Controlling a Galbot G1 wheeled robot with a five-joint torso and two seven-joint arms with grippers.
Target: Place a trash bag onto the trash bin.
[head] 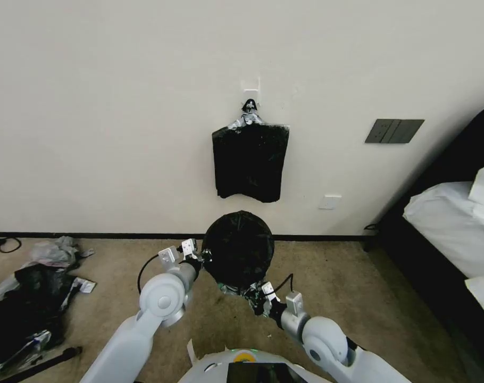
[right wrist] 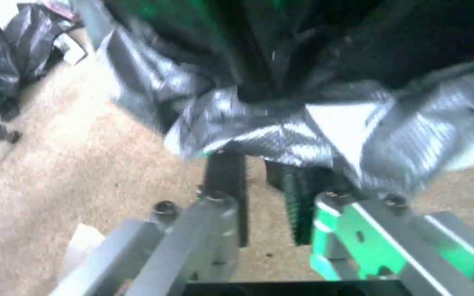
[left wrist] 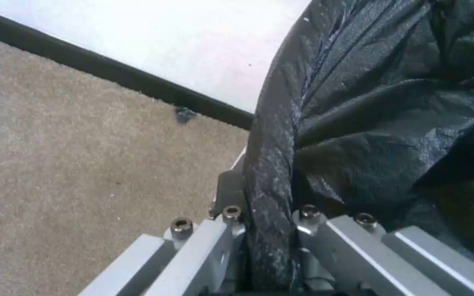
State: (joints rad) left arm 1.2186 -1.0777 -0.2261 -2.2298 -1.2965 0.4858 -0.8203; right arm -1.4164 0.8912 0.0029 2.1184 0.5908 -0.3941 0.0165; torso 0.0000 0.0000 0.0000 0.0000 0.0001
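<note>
The trash bag [head: 239, 247], thin glossy black film, is spread into the round mouth and over the rim of the trash bin, which stands on the carpet against the wall. The film hides the bin in the head view. A cream patch of the trash bin [right wrist: 340, 129] shows through a gap in the right wrist view. My left gripper [head: 202, 257] is at the bag's left edge, shut on a bunched fold of the trash bag [left wrist: 391, 123]. My right gripper [head: 258, 299] is at the near edge, where crumpled film is drawn down to it; it is opening, with no film between its jaws.
A flat bundle of black bags [head: 250, 162] hangs from a wall hook right above the bin. A heap of black and grey plastic [head: 26, 298] lies on the carpet at far left. A bed [head: 455, 229] fills the right side.
</note>
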